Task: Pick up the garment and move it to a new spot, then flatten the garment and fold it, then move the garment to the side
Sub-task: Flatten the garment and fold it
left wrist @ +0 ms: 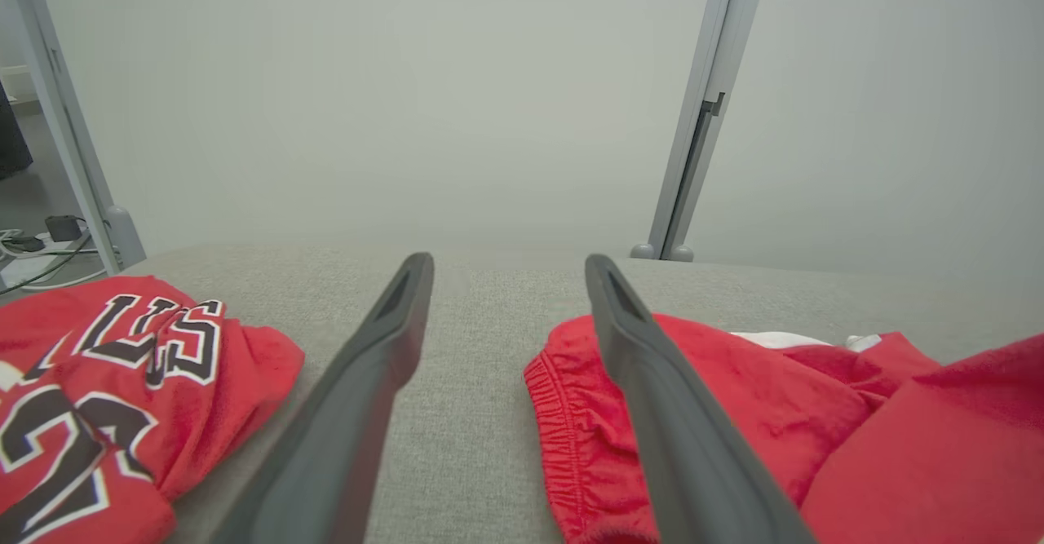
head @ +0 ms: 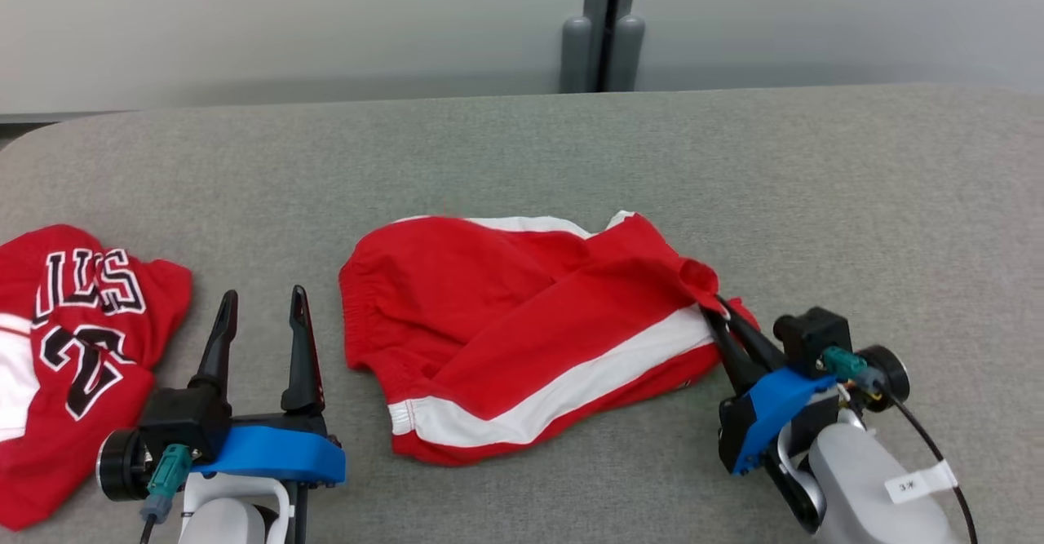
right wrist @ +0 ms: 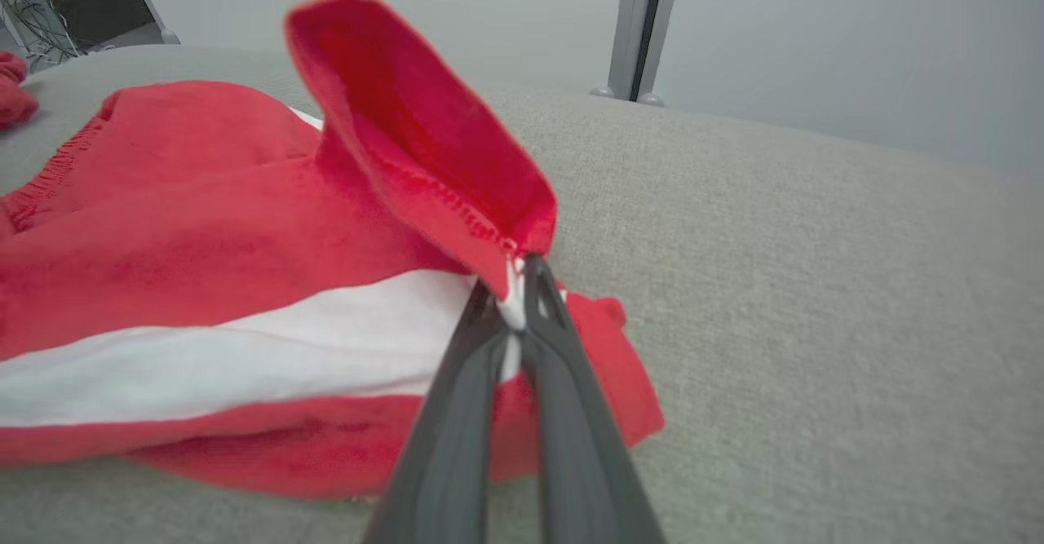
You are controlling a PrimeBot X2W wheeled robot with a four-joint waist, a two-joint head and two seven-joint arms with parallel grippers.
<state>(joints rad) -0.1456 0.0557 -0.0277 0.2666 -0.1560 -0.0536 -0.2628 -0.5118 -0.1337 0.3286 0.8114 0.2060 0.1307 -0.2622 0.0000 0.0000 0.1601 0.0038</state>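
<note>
Right wrist view: jaws pinch seemingly fleecy red shorts [right wrist: 204, 226].

Soft cloth shorts [head: 489, 307] (fleecy nap) — on coarse, matt woven table [head: 775, 169]

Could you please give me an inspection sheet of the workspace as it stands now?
Surface: grey fabric-covered table, carrying two garments.
Job's things: red shorts with white stripes, rumpled at the centre, one part folded over.
Clutter: red jersey with black-and-white lettering, crumpled at the table's left edge, apart from the shorts.
Grippers: left gripper, jaws open, between jersey and shorts, holding nothing; right gripper, jaws shut on the shorts' right hem.
Cables: black cable with a white tag at the right wrist.
Surroundings: pale grey wall panels and a grey post behind the table.
</note>
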